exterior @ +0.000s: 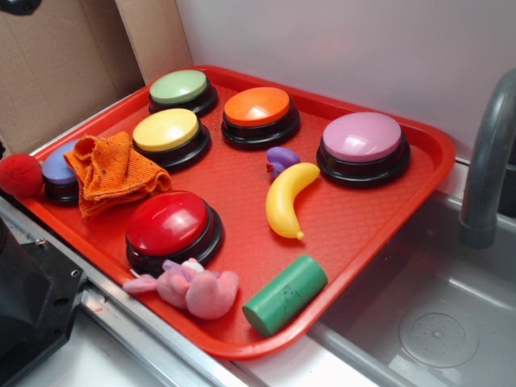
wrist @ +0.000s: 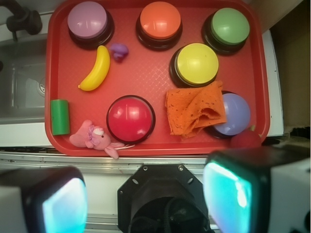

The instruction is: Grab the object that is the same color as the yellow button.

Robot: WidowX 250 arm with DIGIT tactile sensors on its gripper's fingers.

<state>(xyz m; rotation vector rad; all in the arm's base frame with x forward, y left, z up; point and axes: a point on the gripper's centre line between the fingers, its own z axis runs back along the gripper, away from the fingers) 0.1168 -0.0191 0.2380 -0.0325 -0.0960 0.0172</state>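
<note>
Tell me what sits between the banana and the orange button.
A small purple toy lies between banana and orange button, close beside the banana; both views show it.

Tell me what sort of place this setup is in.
Probably a toy kitchen sink counter used as a robot test station. A grey faucet stands over a metal sink basin, and a red tray beside it holds big push buttons and toys, backed by cardboard.

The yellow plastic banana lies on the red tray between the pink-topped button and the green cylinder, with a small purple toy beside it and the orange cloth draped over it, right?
Not quite. The yellow plastic banana is uncovered. The orange cloth drapes over the purple-topped button instead, as the wrist view shows. The rest holds.
</note>
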